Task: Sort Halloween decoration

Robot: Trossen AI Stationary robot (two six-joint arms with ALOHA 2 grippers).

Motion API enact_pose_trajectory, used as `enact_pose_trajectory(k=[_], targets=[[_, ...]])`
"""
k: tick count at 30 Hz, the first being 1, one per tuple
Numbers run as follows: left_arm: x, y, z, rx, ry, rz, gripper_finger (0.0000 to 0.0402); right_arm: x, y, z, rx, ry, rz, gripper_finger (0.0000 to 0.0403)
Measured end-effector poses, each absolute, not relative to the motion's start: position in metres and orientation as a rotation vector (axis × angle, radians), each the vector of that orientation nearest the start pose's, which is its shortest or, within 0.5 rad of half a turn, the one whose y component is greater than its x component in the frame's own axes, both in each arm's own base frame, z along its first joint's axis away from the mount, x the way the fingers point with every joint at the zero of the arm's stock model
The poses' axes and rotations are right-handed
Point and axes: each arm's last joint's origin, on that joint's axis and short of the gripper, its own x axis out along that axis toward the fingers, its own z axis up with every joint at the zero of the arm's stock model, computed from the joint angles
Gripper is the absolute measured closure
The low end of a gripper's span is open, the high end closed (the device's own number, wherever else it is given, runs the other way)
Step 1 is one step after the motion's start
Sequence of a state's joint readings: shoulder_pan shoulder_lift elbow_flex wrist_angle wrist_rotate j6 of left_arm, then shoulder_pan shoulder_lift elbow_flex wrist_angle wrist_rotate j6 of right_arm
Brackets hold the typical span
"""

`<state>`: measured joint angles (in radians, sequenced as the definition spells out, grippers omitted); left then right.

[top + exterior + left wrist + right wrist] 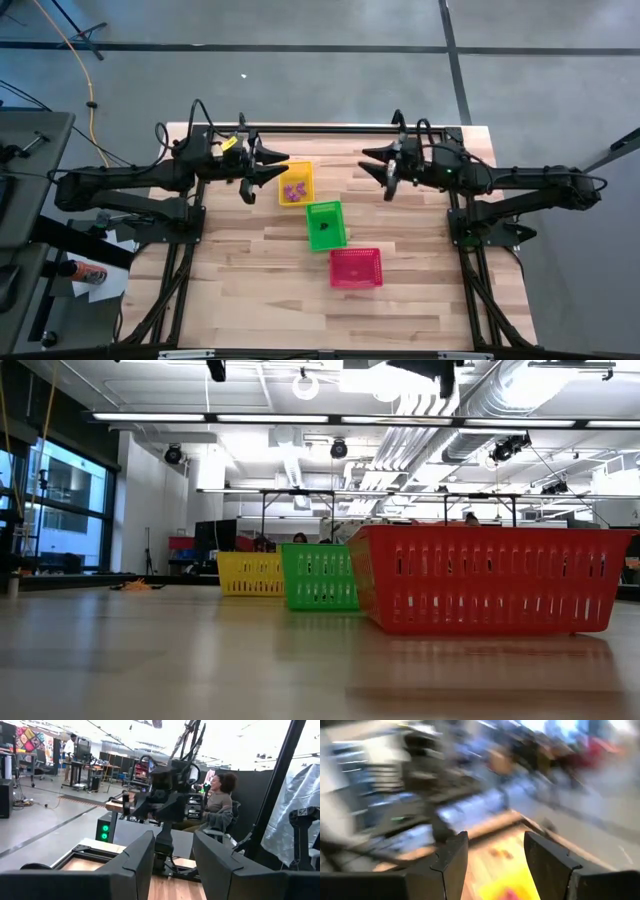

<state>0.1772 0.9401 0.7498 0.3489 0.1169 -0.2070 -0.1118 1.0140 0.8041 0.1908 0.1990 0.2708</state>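
Note:
Three small mesh baskets stand in a slanting row on the table: yellow (pixel 296 183) with purple trinkets (pixel 294 189) inside, green (pixel 325 224) with a black trinket (pixel 323 226) inside, and red (pixel 356 268). Small orange trinkets (pixel 500 853) lie on the wood beyond the yellow basket (pixel 510 890), also showing in the low view as orange trinkets (pixel 135 586). My left gripper (pixel 278 168) hovers open, raised above the table, just left of the yellow basket. My right gripper (pixel 368 165) hovers open to the right of it, facing the left one. Neither holds anything.
The baskets show level in the low view: yellow (pixel 250 573), green (pixel 320 576), red (pixel 490 580) nearest. Bare wood lies along the near edge (pixel 300 320). Beyond the table a person (pixel 220 795) sits, seen past my right arm (pixel 167 795).

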Motion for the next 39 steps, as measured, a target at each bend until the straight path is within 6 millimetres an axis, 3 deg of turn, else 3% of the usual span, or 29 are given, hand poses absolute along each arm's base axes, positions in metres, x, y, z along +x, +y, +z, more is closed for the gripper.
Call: enact_pose_trajectory(k=[7, 12, 15, 20, 25, 31, 39], targets=[[0.209, 0.034, 0.344, -0.184, -0.161, 0.044, 0.0277, 0.205, -0.079, 0.309, 0.66, 0.396, -0.908, 0.0215], [0.209, 0.034, 0.344, -0.185, -0.158, 0.045, 0.0277, 0.191, -0.11, 0.275, 0.797, 0.693, -1.014, 0.0215], [0.209, 0.034, 0.344, -0.193, -0.156, 0.044, 0.0277, 0.185, -0.121, 0.242, 0.904, 0.801, -1.016, 0.0215], [0.209, 0.034, 0.343, -0.221, -0.151, 0.043, 0.0277, 0.171, -0.128, 0.194, 1.091, 0.811, -1.058, 0.0215], [0.209, 0.034, 0.343, -0.222, -0.15, 0.043, 0.0277, 0.156, -0.127, 0.165, 1.224, 0.762, -1.156, 0.0215], [0.209, 0.034, 0.343, -0.22, -0.149, 0.043, 0.0277, 0.149, -0.128, 0.148, 1.328, 0.634, -1.212, 0.0215], [0.209, 0.034, 0.343, -0.221, -0.149, 0.043, 0.0277, 0.15, -0.128, 0.145, 1.369, 0.575, -1.223, 0.0215]])
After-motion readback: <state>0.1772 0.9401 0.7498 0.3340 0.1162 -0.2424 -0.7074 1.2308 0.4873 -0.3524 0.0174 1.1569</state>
